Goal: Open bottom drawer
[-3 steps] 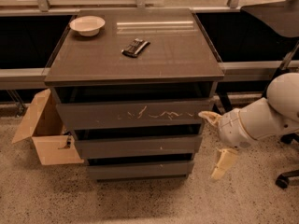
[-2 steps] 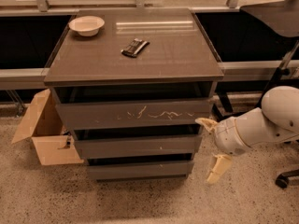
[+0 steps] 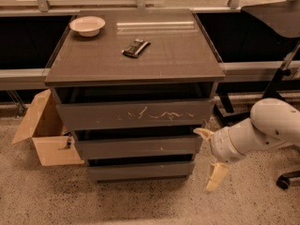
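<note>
The bottom drawer (image 3: pixel 140 170) sat shut, lowest in the cabinet (image 3: pixel 178 55). The gripper (image 3: pixel 206 159) hung just beside its right end, fingers spread wide, holding nothing. I think it next needed to hook the drawer's edge and pull.

The gripper (image 3: pixel 202 160) has been lowered and brought slightly leftward since the earlier pictures, with its fingers (image 3: pixel 216 176) spread apart. The upper finger is now found just beside the middle drawer (image 3: pixel 138 146), the lower one near the right end of the bottom drawer (image 3: pixel 140 171).
</note>
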Controlling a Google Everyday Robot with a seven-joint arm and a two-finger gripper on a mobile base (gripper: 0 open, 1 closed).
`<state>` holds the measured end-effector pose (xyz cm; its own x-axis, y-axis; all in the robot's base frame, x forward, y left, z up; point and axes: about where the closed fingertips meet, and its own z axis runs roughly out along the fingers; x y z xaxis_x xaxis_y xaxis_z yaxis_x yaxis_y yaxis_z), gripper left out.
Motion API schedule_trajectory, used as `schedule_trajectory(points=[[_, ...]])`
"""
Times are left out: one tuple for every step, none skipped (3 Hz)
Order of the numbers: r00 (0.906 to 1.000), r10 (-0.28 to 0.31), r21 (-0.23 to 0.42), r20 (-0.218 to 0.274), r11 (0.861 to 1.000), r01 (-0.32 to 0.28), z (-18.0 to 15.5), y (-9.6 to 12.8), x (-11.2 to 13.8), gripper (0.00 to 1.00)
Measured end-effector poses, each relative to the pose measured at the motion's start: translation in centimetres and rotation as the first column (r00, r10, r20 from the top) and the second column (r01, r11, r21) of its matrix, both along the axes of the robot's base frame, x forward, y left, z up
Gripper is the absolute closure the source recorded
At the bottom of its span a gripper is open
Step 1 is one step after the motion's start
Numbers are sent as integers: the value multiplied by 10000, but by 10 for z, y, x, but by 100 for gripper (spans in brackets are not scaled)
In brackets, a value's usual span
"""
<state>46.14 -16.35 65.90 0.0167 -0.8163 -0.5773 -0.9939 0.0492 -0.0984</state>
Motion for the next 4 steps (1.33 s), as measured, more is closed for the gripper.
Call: schedule_trajectory(points=[[9991, 225, -327, -359, 9992, -237, -49, -8, 1, 0], [9955, 582, -157, -741, 9981, -596, -108, -9, -1, 0], [9934, 864, 663, -760, 9945, -815, -145, -6, -3, 0], [9930, 1024, 1155, -587, 9887, -951, -177, 4, 2, 0]])
